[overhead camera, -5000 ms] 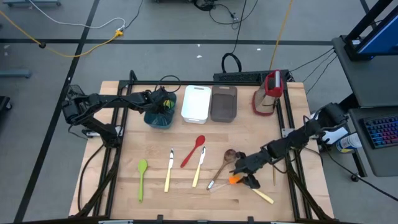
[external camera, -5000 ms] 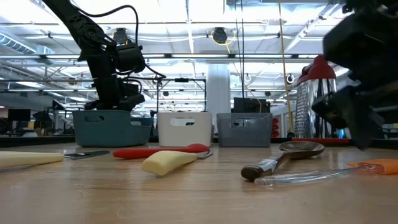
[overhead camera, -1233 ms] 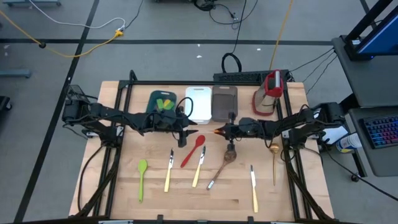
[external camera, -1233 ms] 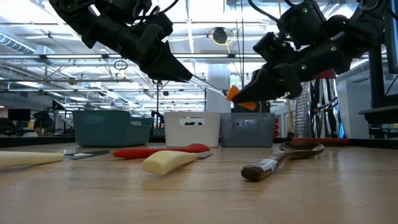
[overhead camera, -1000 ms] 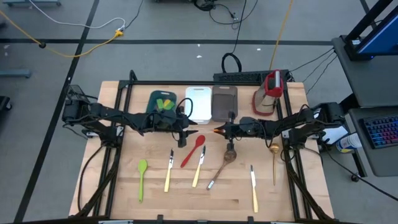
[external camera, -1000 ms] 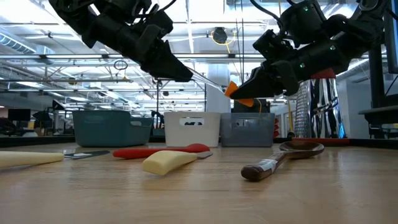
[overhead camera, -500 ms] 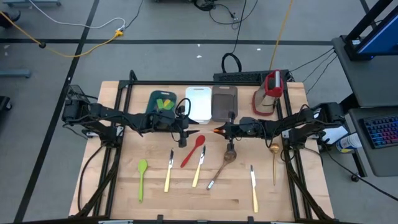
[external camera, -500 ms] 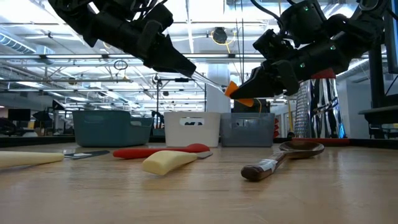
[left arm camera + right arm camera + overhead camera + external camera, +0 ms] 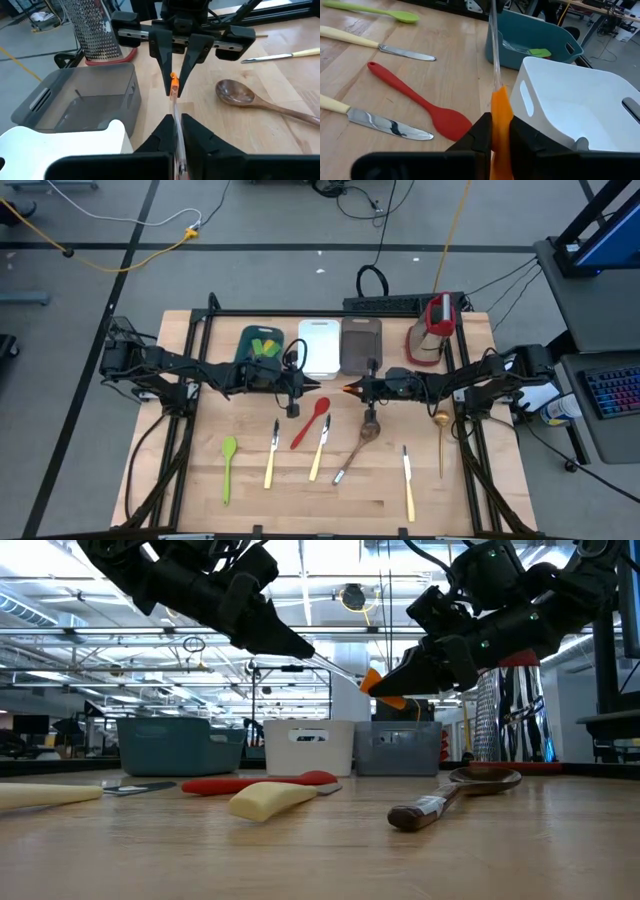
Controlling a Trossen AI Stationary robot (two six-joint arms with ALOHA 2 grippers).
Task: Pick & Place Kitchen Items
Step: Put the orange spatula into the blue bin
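Observation:
An orange spatula (image 9: 347,389) with a clear handle (image 9: 335,671) hangs above the table's middle, in front of the white tray, spanning between my two grippers. My left gripper (image 9: 299,388) is shut on its handle; my right gripper (image 9: 358,389) is shut on its orange blade (image 9: 383,687). On the table lie a green spoon (image 9: 228,463), three pale-handled knives (image 9: 271,455), a red spoon (image 9: 311,421), a wooden spoon (image 9: 361,443) and a gold spoon (image 9: 440,436). Green and yellow spatulas (image 9: 264,346) sit in the teal tray (image 9: 246,337). My left gripper pinches the clear handle (image 9: 175,116) partway along between its two fingers. It comes from the table's left, and its fingers lie along the handle. My right gripper pinches the orange blade (image 9: 500,111) between its two fingers, coming from the table's right, in line with the spatula. The spatula is lifted clear of the table, near level, with its handle end a little higher.
A white tray (image 9: 318,330) and a grey tray (image 9: 360,363) stand side by side at the back, next to the teal one. A red-and-white grater (image 9: 436,320) stands at the back right. Bare wood lies along the table's near edge.
My left gripper has moved up and across from the teal tray to the clear handle. The spatula has been lifted off the table, and my right gripper has moved up and across with it.

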